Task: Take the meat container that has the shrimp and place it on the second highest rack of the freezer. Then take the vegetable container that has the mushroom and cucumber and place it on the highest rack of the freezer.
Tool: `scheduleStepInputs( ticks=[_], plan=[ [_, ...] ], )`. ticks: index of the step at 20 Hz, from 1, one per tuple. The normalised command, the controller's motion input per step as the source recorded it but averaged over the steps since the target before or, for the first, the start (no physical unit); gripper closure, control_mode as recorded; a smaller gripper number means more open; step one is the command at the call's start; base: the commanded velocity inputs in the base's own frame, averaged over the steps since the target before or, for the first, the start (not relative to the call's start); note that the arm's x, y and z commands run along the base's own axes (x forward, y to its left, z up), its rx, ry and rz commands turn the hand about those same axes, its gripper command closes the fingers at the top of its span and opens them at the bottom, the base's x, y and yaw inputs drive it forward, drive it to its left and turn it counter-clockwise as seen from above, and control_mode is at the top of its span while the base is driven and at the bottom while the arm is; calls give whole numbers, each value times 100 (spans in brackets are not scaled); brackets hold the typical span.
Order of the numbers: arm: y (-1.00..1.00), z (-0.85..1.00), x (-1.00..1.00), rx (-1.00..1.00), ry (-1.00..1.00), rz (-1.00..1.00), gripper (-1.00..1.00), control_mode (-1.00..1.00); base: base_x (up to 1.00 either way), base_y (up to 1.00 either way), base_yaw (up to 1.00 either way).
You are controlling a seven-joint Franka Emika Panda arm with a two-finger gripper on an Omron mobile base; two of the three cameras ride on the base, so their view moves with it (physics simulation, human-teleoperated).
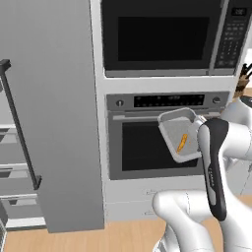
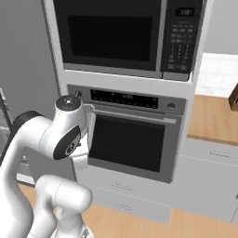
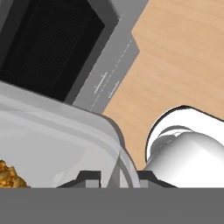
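Left base view: the clear container (image 1: 179, 135) with the orange shrimp (image 1: 181, 142) hangs tilted in front of the oven (image 1: 147, 142) door, held at the arm's end. Hand view: the hand (image 3: 114, 180) pinches the container's rim (image 3: 116, 144) — wooden floor (image 3: 183, 57) beyond.
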Motion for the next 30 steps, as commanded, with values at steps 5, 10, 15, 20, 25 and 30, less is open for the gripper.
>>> scheduleStepInputs(
  ticks=[5,10,15,20,25,30],
  plan=[
    [0,0,0,0,0,0,100,100,14,100,0],
    [0,0,0,0,0,0,100,100,18,100,0],
    [0,0,0,0,0,0,100,100,18,100,0],
    [0,0,0,0,0,0,100,100,8,95,0],
    [0,0,0,0,0,0,100,100,0,49,-4],
    [-4,1,0,0,-2,0,100,-100,0,-20,-2]
  ],
)
